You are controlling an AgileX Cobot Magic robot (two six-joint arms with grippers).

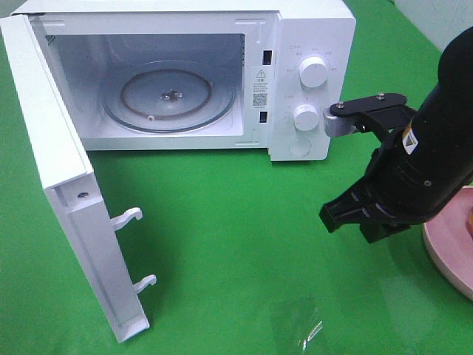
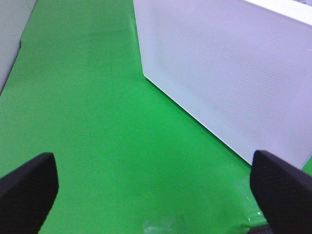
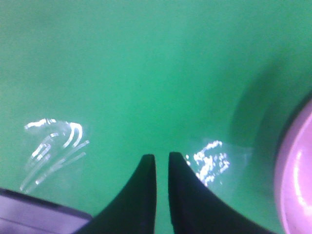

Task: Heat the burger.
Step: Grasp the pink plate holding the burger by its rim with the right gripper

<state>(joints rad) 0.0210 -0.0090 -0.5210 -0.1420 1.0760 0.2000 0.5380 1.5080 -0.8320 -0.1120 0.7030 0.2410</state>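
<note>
The burger is almost wholly cut off by the right edge of the exterior view; only a tan sliver [image 1: 470, 220] shows on the pink plate [image 1: 447, 255] there. My right gripper [image 1: 334, 216] hangs low over the green cloth just left of that plate. In the right wrist view its fingertips [image 3: 162, 161] stand a narrow gap apart with nothing between them, the plate's rim [image 3: 297, 185] beside them. My left gripper [image 2: 156, 195] is wide open and empty, close to the microwave door [image 2: 229, 73].
The white microwave [image 1: 310, 44] stands at the back with its door [image 1: 66, 185] swung fully open to the left. Its glass turntable [image 1: 168, 96] is bare. Two knobs [image 1: 313, 72] sit on its right panel, close to my right arm. Green cloth [image 1: 236, 237] covers the table.
</note>
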